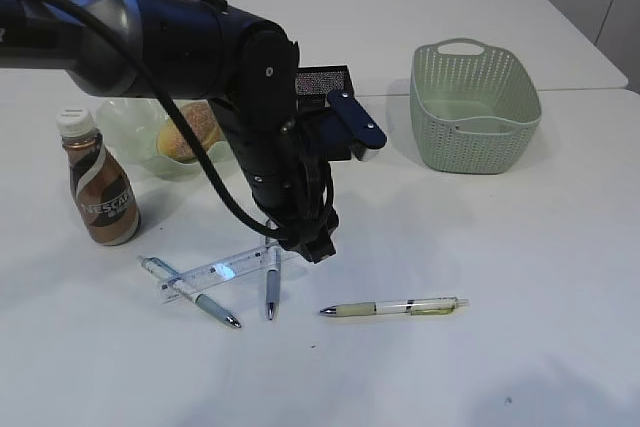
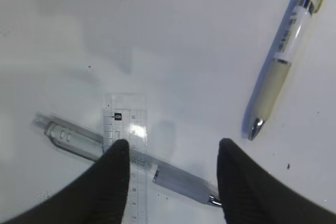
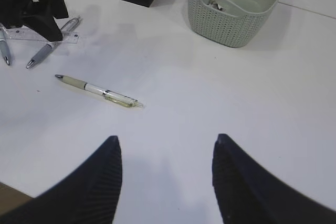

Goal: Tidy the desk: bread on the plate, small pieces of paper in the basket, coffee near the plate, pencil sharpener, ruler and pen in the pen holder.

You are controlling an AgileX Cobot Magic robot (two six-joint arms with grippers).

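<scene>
While my left gripper [image 2: 170, 174] hangs low over the desk [image 1: 520, 277] with its jaws apart, the clear ruler [image 2: 126, 140] lies flat between them, its black markings showing, crossed over a grey pen [image 2: 131, 157]. One finger [image 2: 113, 177] covers the ruler's near part. A cream pen [image 1: 393, 307] lies apart to the right. My right gripper [image 3: 165, 177] hovers with jaws parted, holding nothing, well short of the green basket [image 3: 236, 14].
</scene>
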